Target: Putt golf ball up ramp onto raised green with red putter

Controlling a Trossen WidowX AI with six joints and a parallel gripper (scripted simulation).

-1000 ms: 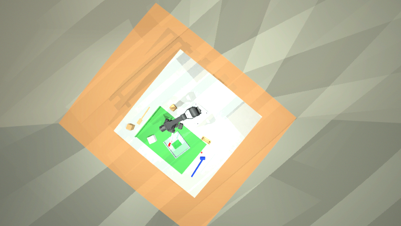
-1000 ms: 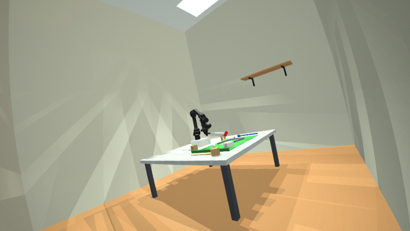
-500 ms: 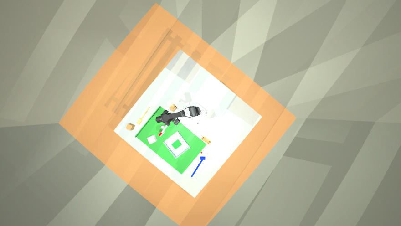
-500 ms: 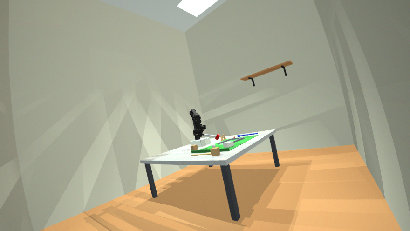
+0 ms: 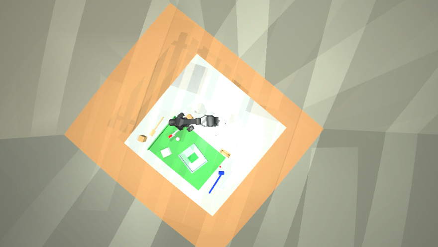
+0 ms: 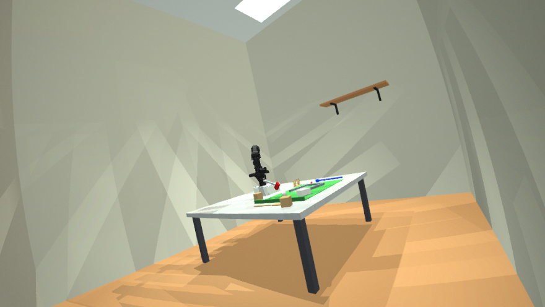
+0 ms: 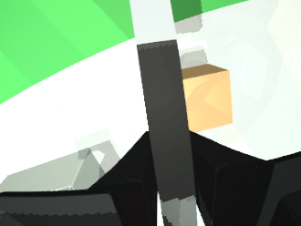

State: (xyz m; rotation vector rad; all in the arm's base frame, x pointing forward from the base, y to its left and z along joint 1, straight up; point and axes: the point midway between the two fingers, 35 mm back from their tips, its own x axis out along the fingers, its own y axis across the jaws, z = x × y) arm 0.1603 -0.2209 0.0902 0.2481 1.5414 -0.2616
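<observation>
My gripper (image 6: 261, 183) (image 7: 164, 136) is shut on the dark grip of the red putter (image 5: 170, 136) (image 6: 277, 185) (image 7: 164, 100). The putter's pale shaft slants out from the fingers, and its red head hangs above the left part of the green mat (image 5: 208, 175). In the top view the arm hides the fingertips. The white golf ball (image 5: 177, 139) (image 6: 283, 194) is on the mat, right of the red head in the top view, with a gap between them. The raised green (image 5: 192, 157) lies inside a square white frame (image 5: 185, 164), further right and lower in that view.
A white block (image 5: 165, 152) (image 6: 303, 191) stands on the mat. Tan blocks (image 5: 142, 138) (image 6: 258, 195) (image 7: 209, 100) stand off the mat. A wooden club (image 5: 158, 124) lies by the mat's left edge. A wooden rack (image 5: 225, 153), a red ball (image 5: 220, 166) and a blue putter (image 5: 215, 183) are beyond its right side.
</observation>
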